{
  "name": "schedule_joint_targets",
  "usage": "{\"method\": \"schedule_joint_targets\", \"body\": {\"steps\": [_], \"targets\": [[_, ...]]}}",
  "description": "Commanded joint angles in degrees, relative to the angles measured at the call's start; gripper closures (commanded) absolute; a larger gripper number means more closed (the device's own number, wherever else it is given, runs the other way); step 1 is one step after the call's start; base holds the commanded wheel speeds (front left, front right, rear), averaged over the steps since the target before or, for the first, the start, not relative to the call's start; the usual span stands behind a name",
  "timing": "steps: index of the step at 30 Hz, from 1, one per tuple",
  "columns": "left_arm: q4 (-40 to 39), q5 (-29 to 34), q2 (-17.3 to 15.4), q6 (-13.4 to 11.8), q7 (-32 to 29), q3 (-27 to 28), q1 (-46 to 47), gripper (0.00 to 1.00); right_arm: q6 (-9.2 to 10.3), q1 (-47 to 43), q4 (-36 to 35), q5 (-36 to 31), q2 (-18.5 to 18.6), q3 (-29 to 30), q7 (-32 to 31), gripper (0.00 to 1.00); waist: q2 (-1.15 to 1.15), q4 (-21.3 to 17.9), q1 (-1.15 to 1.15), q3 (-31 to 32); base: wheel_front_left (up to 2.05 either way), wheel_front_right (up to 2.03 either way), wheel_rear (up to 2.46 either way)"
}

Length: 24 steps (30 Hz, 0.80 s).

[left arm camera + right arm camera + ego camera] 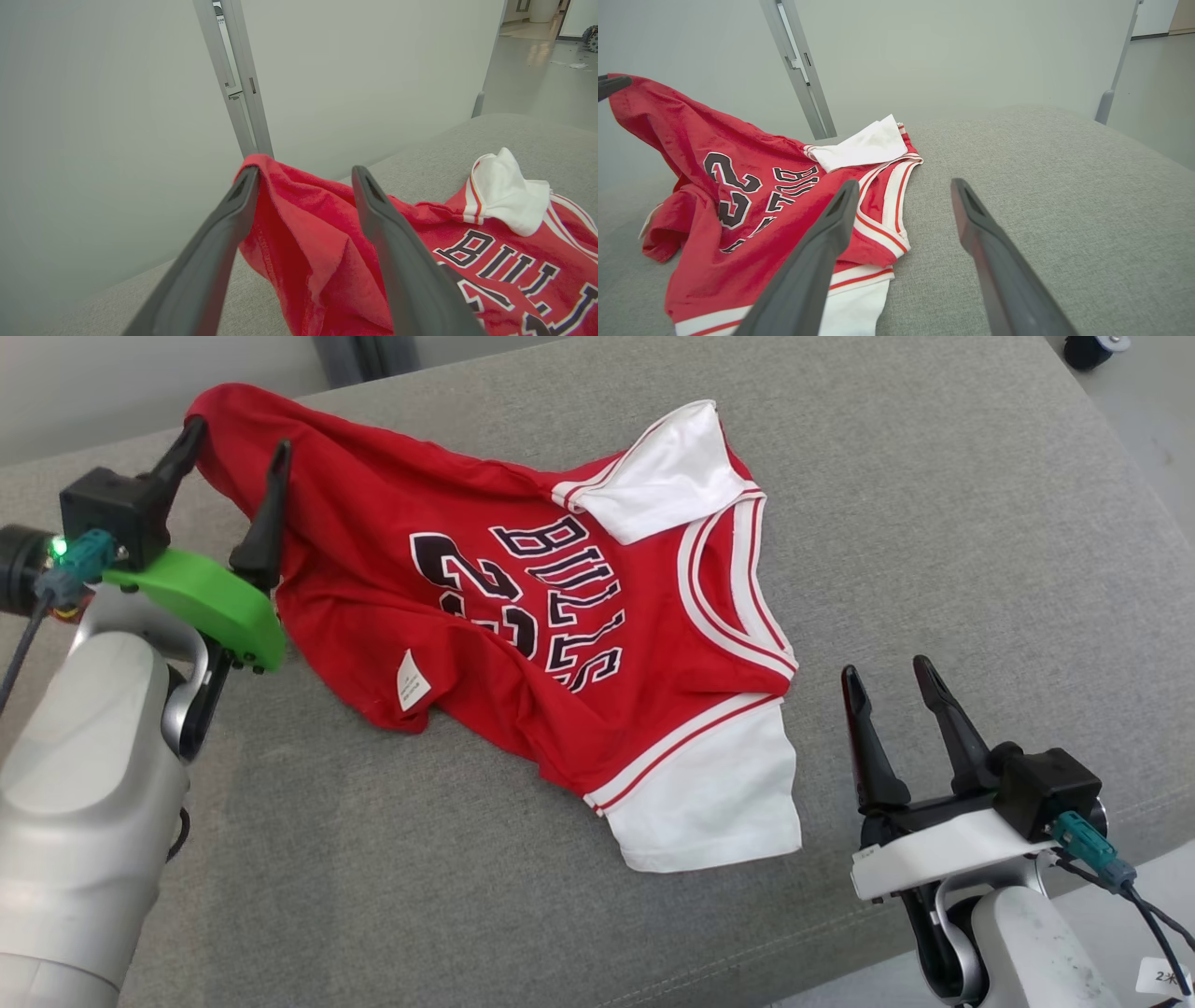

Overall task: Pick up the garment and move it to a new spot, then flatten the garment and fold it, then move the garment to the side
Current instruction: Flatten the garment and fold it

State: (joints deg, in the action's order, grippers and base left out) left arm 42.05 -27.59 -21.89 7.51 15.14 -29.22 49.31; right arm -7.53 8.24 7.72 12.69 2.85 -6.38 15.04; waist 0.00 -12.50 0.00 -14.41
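Observation:
A red jersey, the garment (pixel 373 523), with white sleeves and "BULLS 23" lettering lies crumpled on the grey cushion (pixel 934 523). Its far left corner is lifted off the cushion and hangs over one fingertip of my left gripper (pixel 238 441), whose jaws stand wide apart and open. In the left wrist view the garment (pixel 303 242) bunches between the spread fingers of the left gripper (pixel 304 172). My right gripper (pixel 887 670) is open and empty, just right of the near white sleeve (pixel 709 803). In the right wrist view the garment (pixel 668 126) lies left of the right gripper (pixel 904 185).
A pale wall with a grey metal post (pixel 238 84) stands behind the cushion. The cushion's front edge runs near my right arm, with floor beyond it. A wheel (pixel 1092 347) shows at the far right. A white label (pixel 412 679) hangs at the jersey's hem.

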Motion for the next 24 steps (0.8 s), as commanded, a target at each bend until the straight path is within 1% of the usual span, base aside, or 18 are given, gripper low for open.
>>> {"method": "schedule_joint_targets", "body": {"steps": [1, 6, 10, 13, 19, 24], "targets": [[0.42, -0.2, 0.1, -0.05, -0.02, 0.61, -1.78, 0.0, 0.08, 0.09, 0.05, -0.13, 0.08, 0.17, 0.2, 0.0, 0.0, 0.79, 0.0, -0.04, 0.0, 0.0, 0.0], [1.15, -0.38, 0.53, -0.05, -0.02, 2.68, -5.71, 0.0, 0.08, -0.12, 0.31, -0.47, 0.08, 0.54, 0.2, 0.0, 0.0, 2.29, 0.0, 0.43, 0.0, 0.0, 0.0], [-0.45, 0.19, 1.97, -0.05, -0.02, 4.03, -8.53, 0.0, 0.08, -0.2, 0.52, -0.83, 0.08, 0.68, 0.2, 0.0, 0.0, 3.34, 0.0, 1.07, 0.0, 0.0, 0.0], [-2.7, 1.32, 3.88, -0.05, -0.02, 3.14, -10.79, 0.0, 0.08, -0.59, 0.7, -0.9, 0.09, 0.63, 0.19, 0.0, 0.0, 3.74, 0.0, 1.62, 0.0, 0.0, 0.0], [-5.86, 1.88, 5.74, -0.06, -0.02, -0.01, -14.79, 0.0, 0.08, -0.45, 0.63, -0.79, 0.09, 0.57, 0.19, 0.0, 0.0, 3.54, 0.0, 1.54, 0.0, 0.0, 0.0], [-4.95, 1.61, 5.87, -0.06, -0.02, -2.5, -16.75, 0.0, 0.08, -0.57, 0.42, -0.51, 0.08, 0.51, 0.2, 0.0, 0.0, 2.9, 0.0, 1.07, 0.0, 0.0, 0.0]]}}
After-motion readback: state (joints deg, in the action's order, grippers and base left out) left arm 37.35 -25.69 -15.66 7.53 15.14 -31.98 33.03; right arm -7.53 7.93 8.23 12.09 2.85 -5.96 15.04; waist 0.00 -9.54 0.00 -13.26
